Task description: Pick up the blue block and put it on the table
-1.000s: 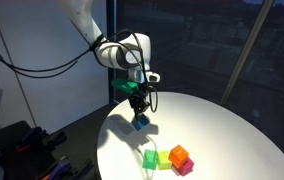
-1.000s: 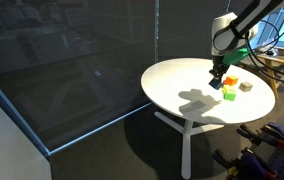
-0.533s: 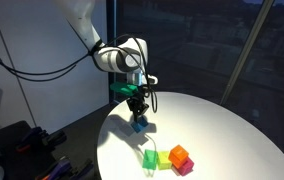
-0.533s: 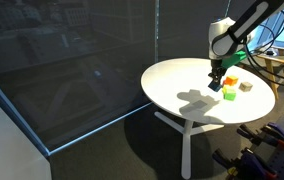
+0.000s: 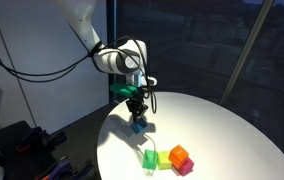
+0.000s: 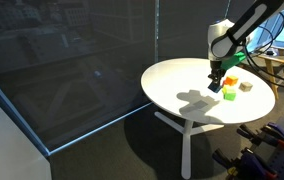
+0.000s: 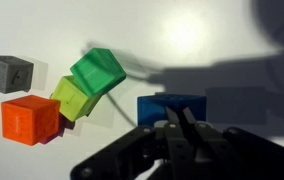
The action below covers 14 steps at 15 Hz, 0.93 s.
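The blue block (image 7: 172, 106) is a small teal-blue cube held in my gripper above the round white table (image 7: 217, 40), near its edge in both exterior views (image 5: 138, 125) (image 6: 213, 87). My gripper (image 7: 177, 122) hangs right over the block, pointing down, as both exterior views show (image 5: 137, 113) (image 6: 214, 78). Its two fingertips stand close together on the block. The tips grip the block.
A green cube (image 7: 98, 70) leans on a yellow-green cube (image 7: 70, 98), with an orange cube (image 7: 29, 120) and a grey cube (image 7: 7, 73) beside them, apart from the blue block. This cluster (image 5: 179, 156) lies further in on the table (image 5: 227, 125). A dark glass wall stands behind.
The arm and gripper have moved slightly down. The jaws stay close together on the blue block.
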Available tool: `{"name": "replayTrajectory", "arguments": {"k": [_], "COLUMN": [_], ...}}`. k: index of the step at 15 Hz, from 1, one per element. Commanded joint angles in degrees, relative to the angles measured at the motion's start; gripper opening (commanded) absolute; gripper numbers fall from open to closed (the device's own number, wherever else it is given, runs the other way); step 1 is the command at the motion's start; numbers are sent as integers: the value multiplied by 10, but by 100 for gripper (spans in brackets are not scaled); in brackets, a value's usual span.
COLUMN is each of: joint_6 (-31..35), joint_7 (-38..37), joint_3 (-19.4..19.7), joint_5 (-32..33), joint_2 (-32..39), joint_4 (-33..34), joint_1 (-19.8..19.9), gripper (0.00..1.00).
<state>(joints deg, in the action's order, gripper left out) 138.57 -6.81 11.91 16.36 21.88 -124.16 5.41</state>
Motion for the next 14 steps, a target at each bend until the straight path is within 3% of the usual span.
{"name": "replayTrajectory", "arguments": {"k": [1,2,3,10,14], "joint_6": [11,10,10,10,7], "joint_7": [-14,-14,-14,-13,-7], "joint_3": [7,7,7,7,5], "joint_5": [18,18,18,17,8], "joint_2": [-2,-2,-2,-1,-6], "joint_4": [-4,-4,-4,-4,-5], "joint_1": [-7,-7,-7,-6,-3], "gripper": [34,34,41,96,100]}}
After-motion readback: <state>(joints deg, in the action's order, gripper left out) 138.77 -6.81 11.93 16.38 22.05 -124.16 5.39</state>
